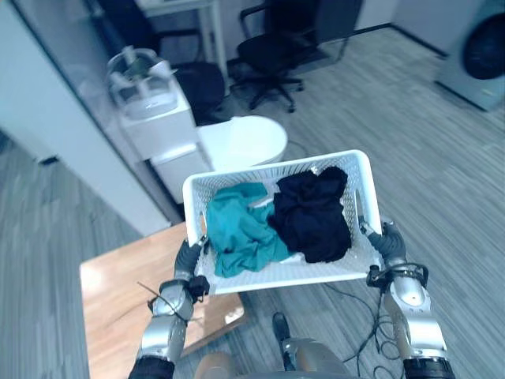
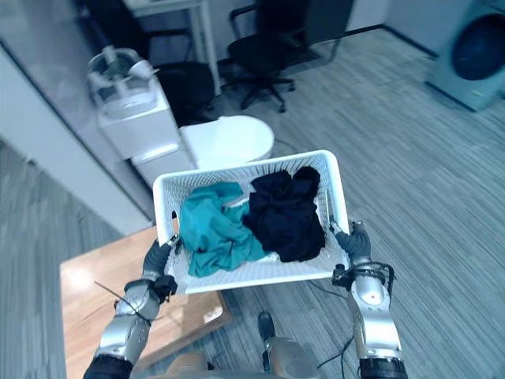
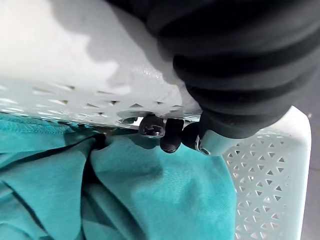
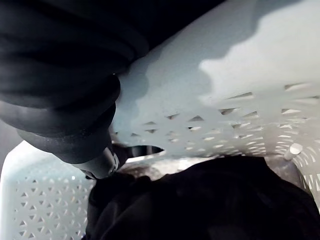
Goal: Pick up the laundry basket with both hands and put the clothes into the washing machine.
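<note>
White perforated plastic laundry basket (image 1: 292,276) hangs between your left robot hand (image 1: 189,257) and right robot hand (image 1: 388,243), each curled round an end handle, balancing the teal and black clothes (image 1: 312,217) inside.

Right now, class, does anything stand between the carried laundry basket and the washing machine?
Nothing visible does. The laundry basket, gripped by the left hand and right hand, has bare floor between it and the washing machine at far right. The black office chair stands left of that path.
</note>
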Robot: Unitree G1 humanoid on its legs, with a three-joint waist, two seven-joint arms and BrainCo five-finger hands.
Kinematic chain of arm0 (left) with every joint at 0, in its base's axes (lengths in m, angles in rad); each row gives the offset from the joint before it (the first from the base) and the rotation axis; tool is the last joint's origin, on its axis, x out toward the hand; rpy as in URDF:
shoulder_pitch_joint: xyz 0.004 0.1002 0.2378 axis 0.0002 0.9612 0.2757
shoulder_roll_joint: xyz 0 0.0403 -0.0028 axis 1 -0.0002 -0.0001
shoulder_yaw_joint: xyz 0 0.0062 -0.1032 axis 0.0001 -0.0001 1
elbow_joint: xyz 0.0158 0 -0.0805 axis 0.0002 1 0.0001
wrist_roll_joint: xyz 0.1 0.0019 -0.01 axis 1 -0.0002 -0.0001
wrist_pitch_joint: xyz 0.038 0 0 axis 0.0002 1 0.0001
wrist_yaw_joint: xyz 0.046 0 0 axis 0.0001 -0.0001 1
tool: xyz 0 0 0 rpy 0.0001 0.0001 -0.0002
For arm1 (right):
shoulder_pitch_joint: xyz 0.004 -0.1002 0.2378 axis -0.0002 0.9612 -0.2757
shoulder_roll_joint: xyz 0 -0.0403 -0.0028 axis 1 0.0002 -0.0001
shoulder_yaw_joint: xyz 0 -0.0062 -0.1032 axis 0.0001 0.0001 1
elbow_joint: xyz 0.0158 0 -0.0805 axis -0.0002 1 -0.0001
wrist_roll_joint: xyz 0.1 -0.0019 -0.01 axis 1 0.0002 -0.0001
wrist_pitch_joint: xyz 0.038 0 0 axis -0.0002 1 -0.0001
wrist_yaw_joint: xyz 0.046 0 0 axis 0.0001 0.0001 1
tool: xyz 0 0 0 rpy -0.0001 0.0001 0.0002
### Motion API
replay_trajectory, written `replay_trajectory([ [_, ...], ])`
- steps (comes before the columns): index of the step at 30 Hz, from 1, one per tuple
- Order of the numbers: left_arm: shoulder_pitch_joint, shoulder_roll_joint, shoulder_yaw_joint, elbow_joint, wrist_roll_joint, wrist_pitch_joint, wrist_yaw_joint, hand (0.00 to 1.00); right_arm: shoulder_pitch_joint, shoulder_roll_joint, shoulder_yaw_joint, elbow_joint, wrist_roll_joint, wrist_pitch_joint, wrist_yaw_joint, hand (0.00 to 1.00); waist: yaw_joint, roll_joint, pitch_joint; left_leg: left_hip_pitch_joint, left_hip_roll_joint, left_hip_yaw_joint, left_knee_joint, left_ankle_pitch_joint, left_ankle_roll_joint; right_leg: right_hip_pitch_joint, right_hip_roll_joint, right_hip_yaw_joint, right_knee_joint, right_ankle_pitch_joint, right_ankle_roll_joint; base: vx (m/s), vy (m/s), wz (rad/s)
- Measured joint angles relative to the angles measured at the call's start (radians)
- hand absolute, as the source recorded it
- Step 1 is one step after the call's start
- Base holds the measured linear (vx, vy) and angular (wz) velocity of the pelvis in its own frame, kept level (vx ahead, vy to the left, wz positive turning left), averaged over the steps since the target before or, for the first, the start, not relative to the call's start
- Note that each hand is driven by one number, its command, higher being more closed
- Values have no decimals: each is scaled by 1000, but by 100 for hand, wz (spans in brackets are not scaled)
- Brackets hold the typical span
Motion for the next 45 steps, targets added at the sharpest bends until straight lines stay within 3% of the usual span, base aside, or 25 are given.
replay_trajectory([
  [3, 28, -16, 18, -49, 1, -3, -7, 100, 57, 31, -3, -82, 0, -7, 1, 100, -23, -16, -8, -2, -47, -112, 25, -16, 23, -66, 26, 50, 67, 35, 13, -101, 31, -56],
  [6, 198, -37, 33, -175, 6, -25, -17, 100, 162, 55, 14, -150, 8, -36, 27, 100, 59, -17, -37, 34, -131, -223, 73, -102, 25, -123, 131, 284, 172, -16, 46, -154, 66, -221],
  [8, 220, -46, 27, -184, 13, -11, -37, 100, 198, 55, 13, -151, 19, -39, 30, 100, 23, 15, -59, 22, -104, -214, 39, -136, 67, -120, 146, 317, 51, -54, 114, -219, 136, -194],
  [9, 216, -47, 31, -182, 29, -14, -47, 100, 214, 58, 12, -168, 36, -40, 26, 100, 20, 59, -78, 19, -45, -180, -56, -199, 66, -207, 186, 298, 136, -48, 114, -221, 80, -176],
  [10, 207, -41, 44, -157, 36, -17, -55, 100, 225, 78, 22, -168, 41, -39, 22, 100, 22, 10, -76, 15, -52, -91, -60, -188, 41, -272, 204, 289, 363, -9, 70, -225, 71, -202],
  [11, 197, -34, 40, -141, 38, -3, -58, 100, 264, 75, 23, -182, 41, -38, 20, 100, 9, -51, -83, 10, -104, -42, -25, -189, 39, -238, 159, 274, 295, -66, 55, -143, 29, -168],
  [12, 194, -41, 32, -132, 39, 9, -59, 100, 270, 68, 13, -174, 41, -33, 21, 100, 15, -43, -81, 0, -108, -52, -15, -199, 51, -214, 161, 279, 203, -39, 85, -200, 79, -216],
  [13, 190, -50, 31, -123, 45, 15, -65, 100, 269, 75, 8, -172, 41, -20, 21, 100, 60, -20, -84, 33, -79, 20, -89, -149, 57, -201, 93, 99, 69, -74, 47, -225, 18, -243],
  [15, 192, -44, 37, -121, 45, 17, -65, 100, 273, 77, 18, -172, 40, -20, 18, 100, 61, -17, -64, 100, -35, 187, -141, -119, 50, -274, -50, -289, 388, -114, -75, -200, -71, -226],
  [16, 195, -47, 36, -122, 45, 17, -65, 100, 272, 77, 20, -170, 39, -19, 18, 100, 62, -15, -64, 126, -29, 226, -154, -117, 45, -269, -97, -350, 485, -140, -95, -101, -107, -171],
  [19, 194, -49, 43, -123, 44, 3, -55, 100, 255, 70, 25, -159, 37, -36, 17, 100, 57, -6, -81, 175, 12, 358, -165, -118, 22, -190, -261, -372, 687, -289, -23, 7, -162, -146],
  [20, 193, -47, 49, -123, 41, -11, -51, 100, 231, 72, 34, -143, 32, -46, 17, 100, 56, -29, -96, 176, 19, 396, -161, -132, -19, -146, -295, -335, 605, -311, 62, 78, -280, -138],
  [21, 185, -46, 49, -113, 35, -15, -42, 100, 192, 71, 41, -108, 16, -50, 17, 100, 62, -28, -101, 160, 27, 412, -171, -131, -40, -127, -261, -331, 498, -347, 85, 66, -240, -129],
  [24, 150, -62, 34, -55, 35, -10, -32, 100, 151, 41, 30, -40, 8, -50, 15, 100, 24, 31, -107, 173, 76, 384, -241, -98, -85, -124, -168, -330, 422, -301, 49, 112, -190, -55],
  [28, 144, -53, 36, -22, 35, -9, -26, 100, 156, 46, 47, -19, 8, -51, 8, 100, 10, 36, -103, 163, 154, 302, -82, -91, -93, -29, -104, -344, 363, -301, 28, 124, -152, -7],
  [30, 147, -53, 44, -26, 35, -9, -15, 100, 166, 43, 66, -31, 7, -57, -4, 100, 11, 52, -92, 29, 201, 218, 230, -37, 0, 27, -84, -370, 342, -313, 13, 98, -153, 14],
  [31, 160, -49, 52, -37, 30, -9, -11, 100, 176, 39, 79, -58, 7, -57, -8, 100, 24, 60, -83, -65, 234, 171, 436, 76, 138, 63, -67, -364, 332, -322, -2, 127, -109, -25],
  [32, 186, -42, 58, -44, 13, -20, -10, 100, 182, 35, 95, -66, 7, -59, -11, 100, 47, 66, -72, -111, 235, 120, 543, 243, 118, 114, -57, -346, 307, -331, -18, 150, -73, -35],
  [33, 197, -36, 61, -44, 9, -23, -10, 100, 184, 37, 103, -64, 7, -57, -10, 100, 57, 58, -68, -121, 224, 102, 571, 327, 98, 140, -59, -335, 288, -334, -24, 295, -70, -20],
  [34, 225, -42, 58, -63, -3, -26, -11, 100, 179, 28, 120, -63, 5, -56, -11, 100, 69, 39, -55, -205, 194, 63, 692, 298, 50, 188, -66, -324, 248, -352, -47, 285, -73, 4],
  [37, 241, -57, 59, -77, -8, -24, -11, 100, 153, -2, 126, -51, 5, -50, -6, 100, 79, 43, -39, -321, 95, 78, 660, 121, 44, 211, -95, -303, 207, -372, -54, 219, -23, -2],
  [38, 247, -63, 62, -77, -9, -22, -11, 100, 132, -10, 130, -31, 5, -42, 0, 100, 107, 34, -33, -355, 42, 124, 515, 71, 30, 222, -122, -282, 183, -373, -55, 391, 79, -44],
  [41, 282, -71, 83, -81, -39, -23, -11, 100, 87, -32, 164, 1, 4, -29, 3, 100, 122, 25, -24, -378, 5, 199, 7, 107, -24, 320, -161, -280, 83, -368, -31, 418, 112, -28],
  [42, 286, -71, 91, -78, -42, -20, -11, 100, 80, -28, 172, 17, 0, -30, 3, 100, 130, 8, -22, -367, -21, 213, -33, 199, 30, 354, -187, -278, 66, -370, -20, 734, 259, -2],
  [45, 275, -81, 109, -85, -42, -15, -11, 100, 22, -25, 168, 48, -4, -25, 4, 100, 124, -11, -24, -438, -33, 239, 173, 155, 124, 356, -230, -202, 90, -300, 83, 548, 282, 9],
])
